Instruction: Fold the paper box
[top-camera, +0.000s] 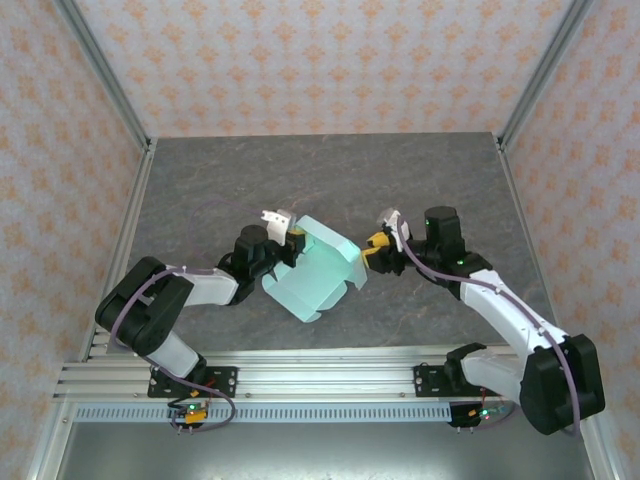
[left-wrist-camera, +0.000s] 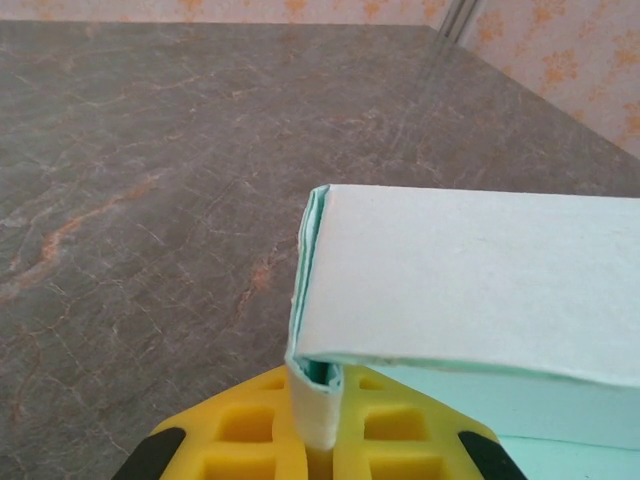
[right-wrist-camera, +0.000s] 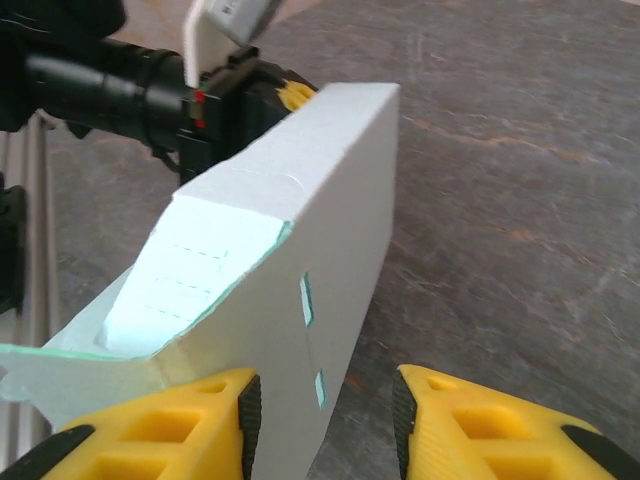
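Top external view, frame centre: the paper box (top-camera: 318, 270) looks partly formed, with walls up and an end flap loose. The left gripper (top-camera: 293, 240) pinches its edge; the right gripper (top-camera: 372, 252) stands parted beside the other end — flaps not yet tucked.

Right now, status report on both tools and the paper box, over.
Left tool shut on edge of paper box. Right tool open, just off the opposite corner. Box partly formed, end flap untucked.
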